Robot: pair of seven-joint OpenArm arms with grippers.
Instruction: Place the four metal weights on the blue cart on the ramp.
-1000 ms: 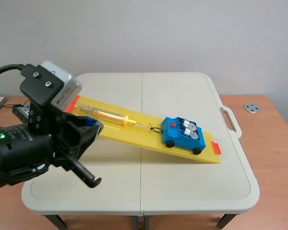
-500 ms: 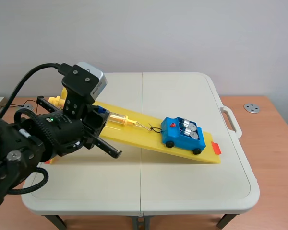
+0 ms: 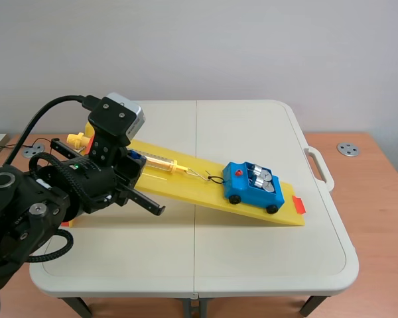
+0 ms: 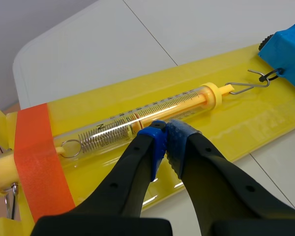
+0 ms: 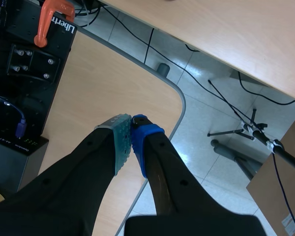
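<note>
Weights (image 3: 263,179) are in the cart (image 3: 242,189), silver cylinders packed close in its open bed; too tight a cluster to count for sure. The blue cart sits on the lower stretch of the yellow ramp (image 3: 186,189), black wheels on the slope, a small red knob (image 3: 239,171) on its front deck. The ramp lies slantwise across the white worktop (image 3: 252,265), high end toward the left arm, low end marked with orange tape (image 3: 298,204).

Up the slope from the cart lies a spring scale (image 4: 152,110), a clear tube with a coil inside and a printed ruler along it. Its wire hook (image 4: 248,84) catches a black loop at the cart's nose.

Left hand (image 4: 165,142): fingers together, blue pads pressed one against the other, nothing between them. The tips are at the near side of the scale's tube, about halfway along; touching it or just over it, I can't tell. A wide band of orange tape (image 4: 37,152) crosses the ramp near the scale's ring end.

Right hand (image 5: 132,142): off the worktop, out of the scene view. Fingers closed, pad against pad, gripping nothing, over the rounded corner of a wooden desk (image 5: 113,83) with tiled floor (image 5: 211,113) and cables beyond.
</note>
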